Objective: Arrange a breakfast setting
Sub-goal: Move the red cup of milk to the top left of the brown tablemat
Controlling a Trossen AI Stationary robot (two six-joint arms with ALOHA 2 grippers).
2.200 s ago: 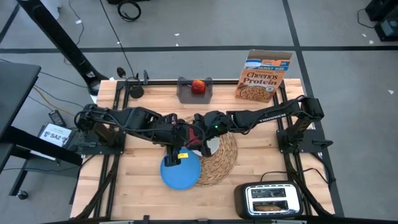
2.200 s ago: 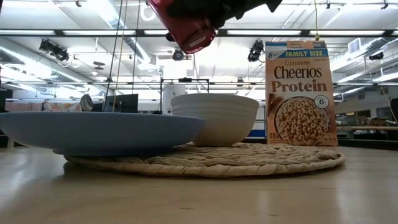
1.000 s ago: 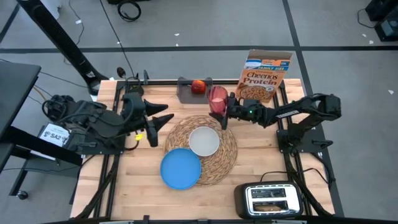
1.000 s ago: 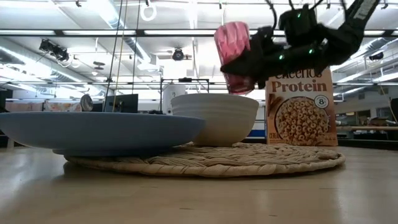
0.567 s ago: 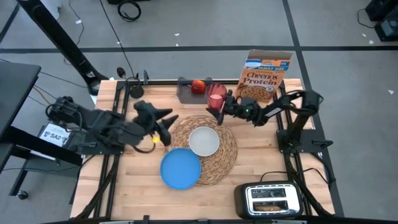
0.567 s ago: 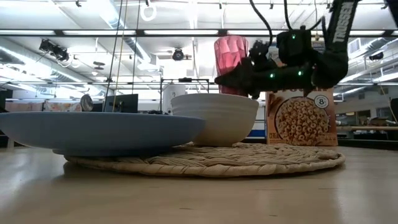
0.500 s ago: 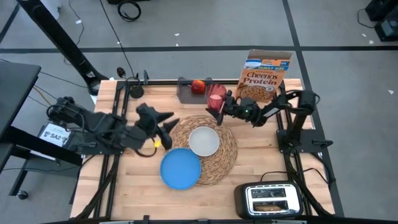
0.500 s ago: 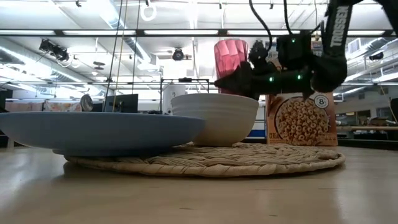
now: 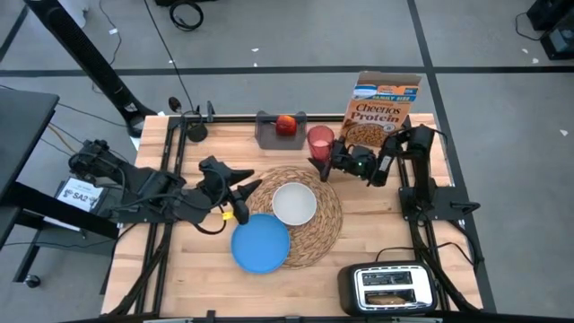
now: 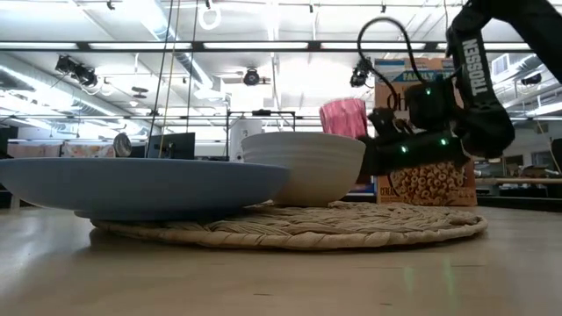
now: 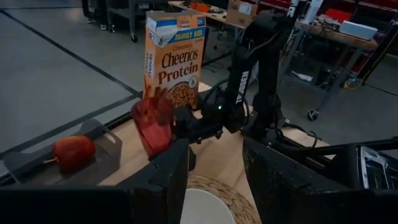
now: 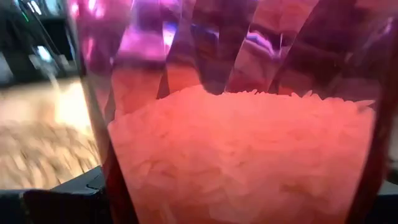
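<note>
Workshop floor: grey concrete surrounds the wooden table (image 9: 359,247), where the setting is gathering at the middle.
Placemat: the round straw placemat (image 9: 327,220) anchors everything; the white bowl (image 9: 293,203) sits on it, and the blue plate (image 9: 261,242) overlaps its near-left edge.
Cup: the translucent red cup (image 9: 319,140) stands upright just beyond the placemat's far-right edge, a sensible drinking spot beside the bowl.
Right gripper (image 9: 334,157): fingers spread wide around the cup's sides, apparently lowering or seating it; whether the base touches the table is unclear.
Right arm pose: folded back tightly, forearm reaching low towards the cup.
Left gripper (image 9: 240,190): fingers partly apart, holding nothing, hovering beside the placemat's left edge.
Waiting items: the red apple (image 9: 285,125) rests on the grey tray (image 9: 265,133); the Cheerios Protein box (image 9: 379,111) stands behind the cup.
</note>
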